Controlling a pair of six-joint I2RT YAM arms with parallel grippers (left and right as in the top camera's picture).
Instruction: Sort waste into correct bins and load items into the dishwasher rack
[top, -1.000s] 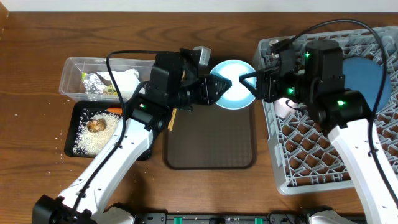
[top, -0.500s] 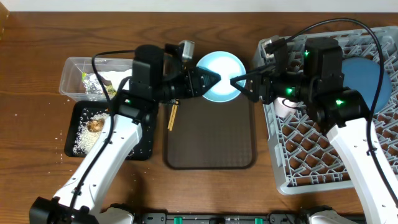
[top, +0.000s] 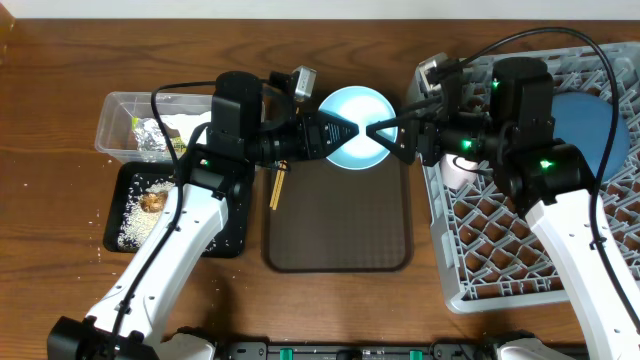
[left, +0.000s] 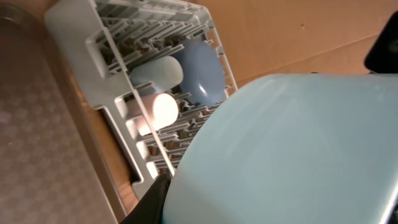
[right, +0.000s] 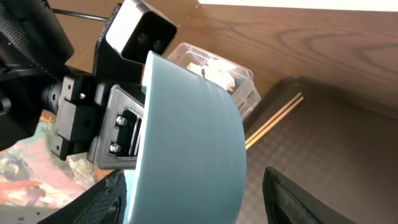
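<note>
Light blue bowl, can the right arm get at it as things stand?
Probably yes. The left gripper holds the light blue bowl up over the brown tray, and the right gripper is open at its opposite rim, with the rim between its fingers.

Lt-blue bowl (left: 292, 149) fills fgd; grey rack (left: 71, 28) behind holds blue cup (left: 158, 71), pink cup (left: 163, 109), dk-blue plate (left: 202, 68).

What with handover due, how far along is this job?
Done: waste in clear plastic tub and black tray; dark-blue round plate, pink cup and blue cup in grey lattice rack. In hand: light blue bowl, held by left gripper, right gripper open around it. Left: wooden chopsticks.
</note>
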